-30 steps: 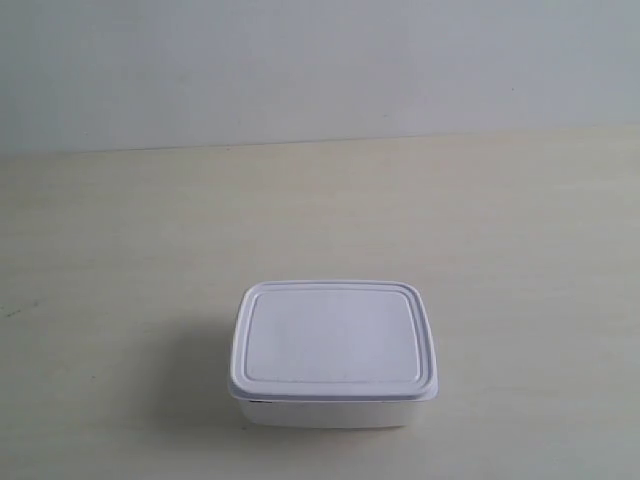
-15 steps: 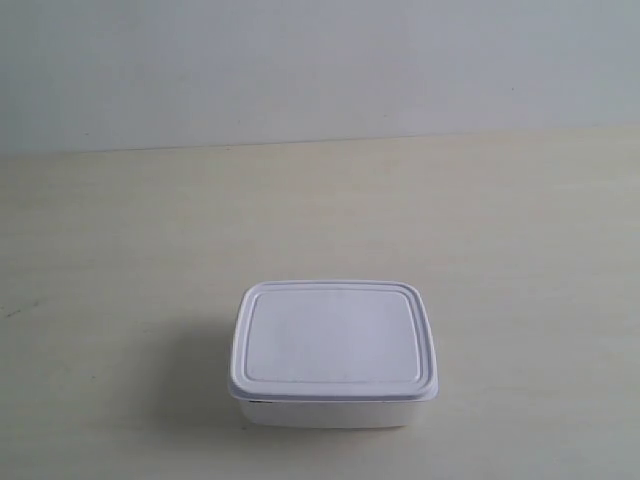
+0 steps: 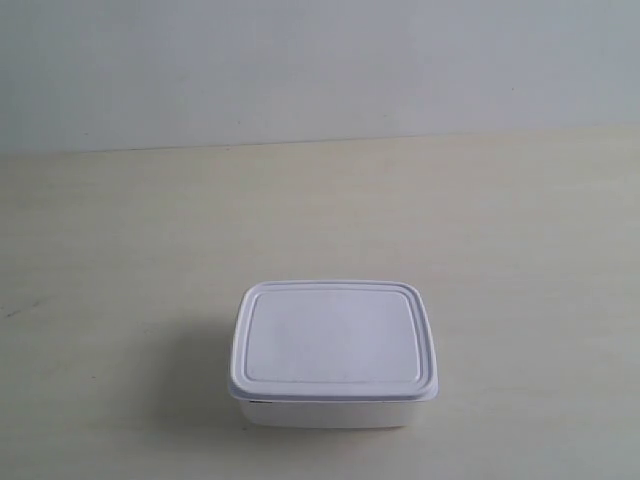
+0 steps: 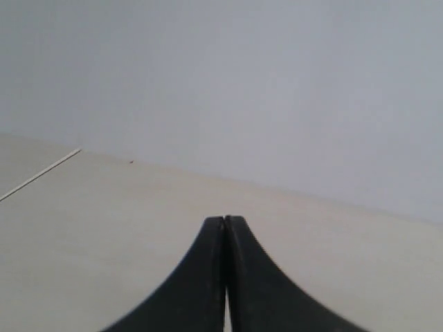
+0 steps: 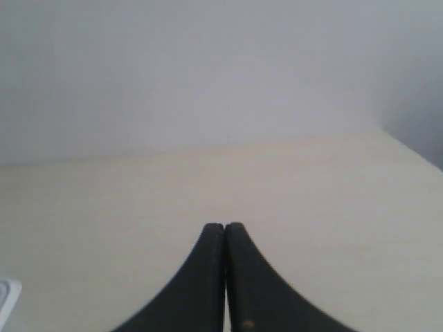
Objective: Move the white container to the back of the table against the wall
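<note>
- Exterior view: a small, round-cornered, rectangular plastic white container point(image 3: 335, 350) with a flat rimmed lid sits on the near middle of the wide, pale cream wood-grain table point(image 3: 120, 250). It is well apart from the plain grey-white wall point(image 3: 320, 70) at the far side.
- Its long axis runs left to right, about parallel to the line where table meets wall. The push or carry must go straight away, toward the far edge.
- No arm shows in the exterior view.
- Left wrist view: the black left gripper point(image 4: 225, 218) has its two fingers pressed together with nothing between them. It faces bare table and wall, with no container in sight.
- Right wrist view: the black right gripper point(image 5: 225, 225) is likewise closed and empty. A sliver of white rimmed corner point(image 5: 5, 299) shows at the picture's edge, probably the container's lid.
- Judging by that, the right arm seems nearer. It would need to spread its fingers and turn toward the box before any grasp.
</note>
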Controlling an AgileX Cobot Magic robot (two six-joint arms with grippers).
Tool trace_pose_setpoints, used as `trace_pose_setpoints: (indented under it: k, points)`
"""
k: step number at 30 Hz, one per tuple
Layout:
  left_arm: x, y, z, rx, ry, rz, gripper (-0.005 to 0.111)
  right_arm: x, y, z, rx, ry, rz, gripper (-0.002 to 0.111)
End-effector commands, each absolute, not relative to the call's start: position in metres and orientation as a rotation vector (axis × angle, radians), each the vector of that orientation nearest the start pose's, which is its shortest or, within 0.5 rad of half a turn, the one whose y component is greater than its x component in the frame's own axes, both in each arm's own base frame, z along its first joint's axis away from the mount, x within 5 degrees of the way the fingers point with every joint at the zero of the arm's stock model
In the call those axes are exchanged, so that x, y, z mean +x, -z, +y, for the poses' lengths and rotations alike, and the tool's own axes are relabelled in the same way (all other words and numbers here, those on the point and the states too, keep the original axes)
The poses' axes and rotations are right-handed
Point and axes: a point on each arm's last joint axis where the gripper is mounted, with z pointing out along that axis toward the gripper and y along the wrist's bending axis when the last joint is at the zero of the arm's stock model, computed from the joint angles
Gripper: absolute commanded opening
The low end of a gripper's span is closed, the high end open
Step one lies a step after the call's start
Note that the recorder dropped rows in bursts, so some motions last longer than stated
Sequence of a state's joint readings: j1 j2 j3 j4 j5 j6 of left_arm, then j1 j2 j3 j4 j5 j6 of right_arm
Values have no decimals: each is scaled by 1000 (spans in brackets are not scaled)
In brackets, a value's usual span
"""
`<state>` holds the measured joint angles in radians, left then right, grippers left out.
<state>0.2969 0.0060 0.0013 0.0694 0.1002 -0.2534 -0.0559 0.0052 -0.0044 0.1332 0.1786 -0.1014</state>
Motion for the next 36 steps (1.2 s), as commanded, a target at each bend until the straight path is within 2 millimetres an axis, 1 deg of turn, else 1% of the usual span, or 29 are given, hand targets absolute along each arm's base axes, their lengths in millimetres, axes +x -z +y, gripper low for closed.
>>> trace_pose_setpoints:
  k: [1, 4, 7, 10, 12, 14, 17, 19, 22, 26, 30, 35, 36]
  points:
    - [53, -217, 16, -468, 59, 1365, 0, 56, -217, -3, 64, 23, 1445, 0]
    - [53, -222, 15, -477, 103, 1301, 0, 54, -228, -5, 73, 33, 1321, 0]
    - [52, -226, 15, -458, 106, 1256, 0, 52, -233, -5, 108, -3, 1255, 0]
    - [51, -228, 15, -449, 108, 1235, 0, 51, -236, -6, 181, -103, 1218, 0]
    - [51, -230, 14, -441, 110, 1217, 0, 51, -236, -6, 246, -195, 1204, 0]
    - [50, -235, 14, -431, 133, 1162, 0, 51, -236, -6, 336, -326, 1186, 0]
    - [50, -241, 13, -498, 283, 1076, 0, 51, -236, -6, 469, -521, 1145, 0]
    - [50, -241, 13, -600, 448, 1031, 0, 51, -237, -6, 528, -609, 1124, 0]
    - [54, -239, 14, -716, 604, 1007, 0, 50, -237, -6, 584, -694, 1096, 0]
    - [58, -238, 15, -795, 697, 995, 0, 50, -237, -6, 649, -794, 1067, 0]
    - [60, -241, 16, -791, 740, 957, 0, 50, -239, -6, 684, -858, 1034, 0]
    - [57, -251, 14, -793, 912, 824, 0, 48, -244, -7, 719, -971, 945, 0]
    - [56, -254, 13, -770, 935, 795, 0, 47, -245, -7, 717, -984, 927, 0]
